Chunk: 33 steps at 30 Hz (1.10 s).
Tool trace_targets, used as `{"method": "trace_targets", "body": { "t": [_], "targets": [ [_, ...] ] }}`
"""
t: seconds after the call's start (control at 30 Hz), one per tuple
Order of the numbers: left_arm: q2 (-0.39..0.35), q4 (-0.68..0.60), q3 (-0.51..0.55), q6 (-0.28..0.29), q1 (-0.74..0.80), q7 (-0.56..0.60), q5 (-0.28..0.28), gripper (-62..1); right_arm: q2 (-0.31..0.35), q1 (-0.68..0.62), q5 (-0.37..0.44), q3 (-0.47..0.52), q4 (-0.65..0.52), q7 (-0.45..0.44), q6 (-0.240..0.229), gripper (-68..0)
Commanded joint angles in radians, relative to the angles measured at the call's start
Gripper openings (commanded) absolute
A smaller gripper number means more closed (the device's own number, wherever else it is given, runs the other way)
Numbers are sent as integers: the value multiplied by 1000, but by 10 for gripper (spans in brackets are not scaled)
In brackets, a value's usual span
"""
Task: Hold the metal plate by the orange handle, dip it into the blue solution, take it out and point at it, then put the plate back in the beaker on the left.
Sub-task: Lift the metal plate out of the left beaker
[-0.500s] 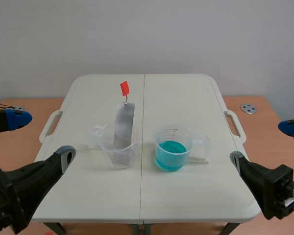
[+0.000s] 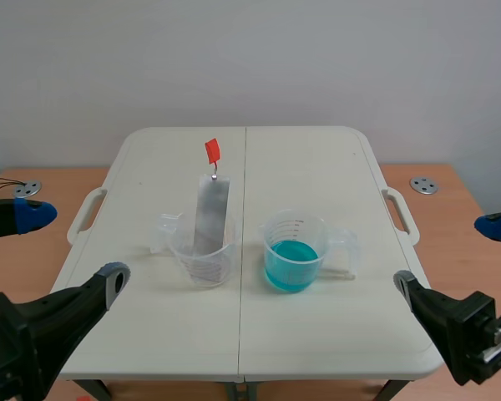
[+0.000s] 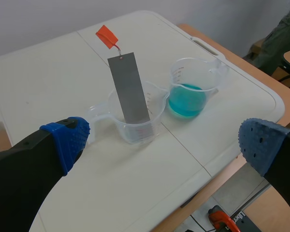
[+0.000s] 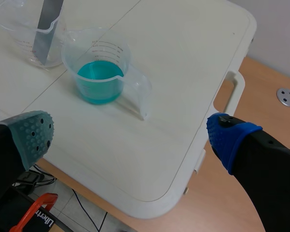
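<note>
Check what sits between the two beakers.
Only bare table with its centre seam, between the left beaker and the blue-liquid beaker; scene view shows it.

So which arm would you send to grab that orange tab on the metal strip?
Probably the left. The metal plate stands in the left beaker, on the side of the left gripper, open, with the orange handle ahead of it. The right gripper, also open, has the beaker of blue solution in between.
</note>
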<state>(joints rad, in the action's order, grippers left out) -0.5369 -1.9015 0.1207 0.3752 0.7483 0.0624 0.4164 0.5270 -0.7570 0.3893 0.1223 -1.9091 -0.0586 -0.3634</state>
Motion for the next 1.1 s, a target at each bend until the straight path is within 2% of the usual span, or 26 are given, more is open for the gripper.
{"method": "trace_targets", "body": {
  "t": [0.0, 0.4, 0.83, 0.9, 1.0, 1.03, 1.07],
  "targets": [
    [5, -12, 3, 2, 2, 15, 10, 14, 7, 9, 6, 2, -16, -16, -1, -12],
    [5, -12, 3, 2, 2, 15, 6, 14, 7, 12, 6, 1, -16, -78, -31, -12],
    [5, -12, 3, 2, -3, 15, 6, 12, 5, 89, 7, -58, -11, -48, -50, -12],
    [5, -12, 3, 2, -3, 14, 6, -163, -3, 107, 7, -65, -5, -44, -51, -12],
    [5, -11, 3, 1, -3, -7, 6, -500, -6, 138, 7, -83, 14, -45, -54, -12],
    [5, -10, 3, -2, -3, -19, 6, -585, -7, 149, 7, -90, 23, -45, -55, -12],
    [5, -10, 3, -2, -3, -20, 6, -593, -7, 162, 7, -98, 31, -45, -57, -12]
  ]
}}
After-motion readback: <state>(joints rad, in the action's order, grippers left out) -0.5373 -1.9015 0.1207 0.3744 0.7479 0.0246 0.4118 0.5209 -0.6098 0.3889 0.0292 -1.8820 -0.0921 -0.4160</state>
